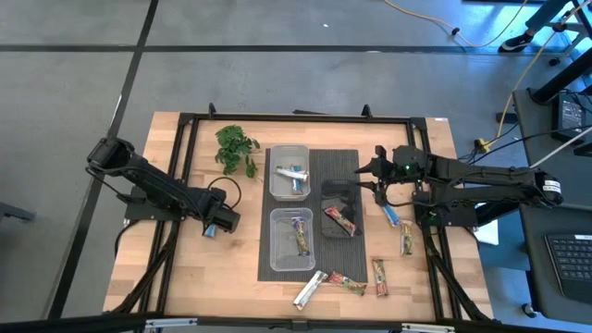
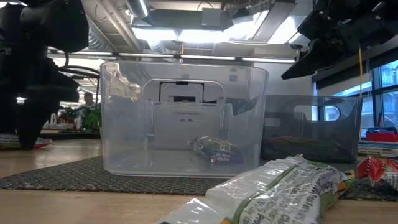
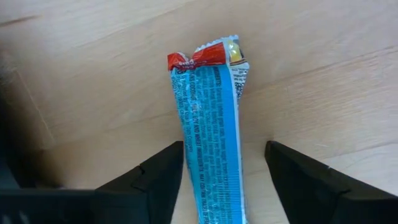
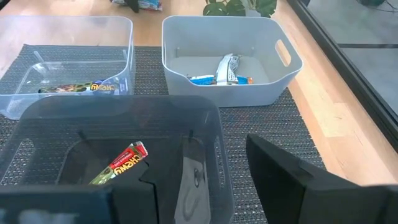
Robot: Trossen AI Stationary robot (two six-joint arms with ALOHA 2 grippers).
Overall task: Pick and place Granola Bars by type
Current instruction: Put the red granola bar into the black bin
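A: Where is the blue bar found?
B: Flat on the bare wood left of the mat, between the left gripper's parted fingers, long axis along their reach, red end pointed away.
A: The right gripper?
B: Held apart, empty, above the dark tub.

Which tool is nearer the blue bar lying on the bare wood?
Left. The left tool straddles the blue bar; the right tool hovers above the dark tub, far across the table.
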